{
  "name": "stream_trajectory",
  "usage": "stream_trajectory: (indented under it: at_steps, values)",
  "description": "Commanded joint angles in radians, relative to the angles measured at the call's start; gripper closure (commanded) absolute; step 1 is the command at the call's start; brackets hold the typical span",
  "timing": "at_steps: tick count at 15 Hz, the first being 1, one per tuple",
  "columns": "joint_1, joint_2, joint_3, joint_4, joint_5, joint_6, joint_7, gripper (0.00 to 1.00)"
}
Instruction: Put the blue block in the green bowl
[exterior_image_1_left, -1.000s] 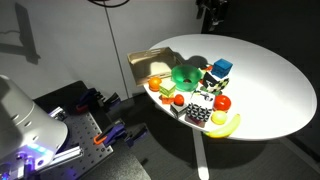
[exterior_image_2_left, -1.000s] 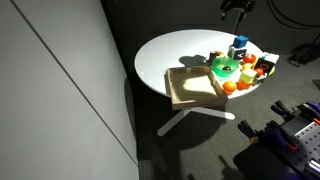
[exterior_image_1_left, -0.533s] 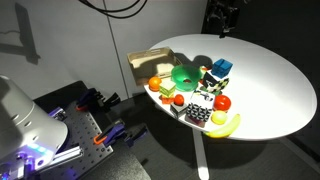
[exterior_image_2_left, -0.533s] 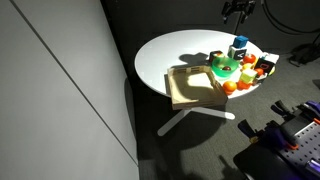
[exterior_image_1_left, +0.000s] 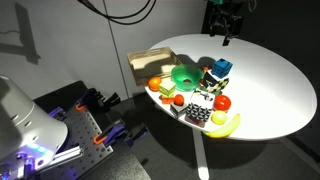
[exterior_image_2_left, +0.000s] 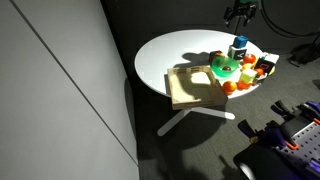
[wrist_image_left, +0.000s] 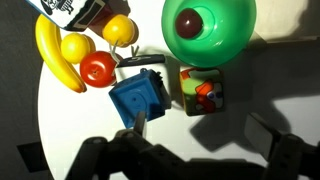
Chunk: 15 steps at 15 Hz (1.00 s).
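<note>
Plainly, the end effector (exterior_image_1_left: 222, 28) hangs high above the tabletop (exterior_image_1_left: 270, 90), released, its jaws wide apart with nothing between them. The blue block (wrist_image_left: 138, 97) lies well below it. In the wrist view the block is just ahead of the jaws and off toward one side of the gap, near other toys: a small multicoloured block (wrist_image_left: 203, 92) just beside it and a tomato (wrist_image_left: 97, 68) near one corner. The green bowl (wrist_image_left: 208, 30) sits farther ahead of the end effector, beyond the block and toward the other side, with a dark round thing in its middle. The block looks like a rigid, light toy cube with smooth faces, probably slippery but not fragile. A pinch across two opposite flat sides, squared to the jaws, seems best. The neighbours sit lower and leave its sides free, so either pair of faces could be chosen. A dark fitting on its top cannot be made out.
</note>
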<state>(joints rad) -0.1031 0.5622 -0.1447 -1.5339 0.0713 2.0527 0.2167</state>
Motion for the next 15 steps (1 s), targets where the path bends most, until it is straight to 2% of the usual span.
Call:
stream_trajectory:
  at_steps: [1, 15]
  values:
    - [-0.015, 0.051, 0.005, 0.067, -0.007, -0.051, 0.004, 0.0]
    - [-0.05, 0.16, -0.022, 0.176, -0.014, -0.126, 0.015, 0.0]
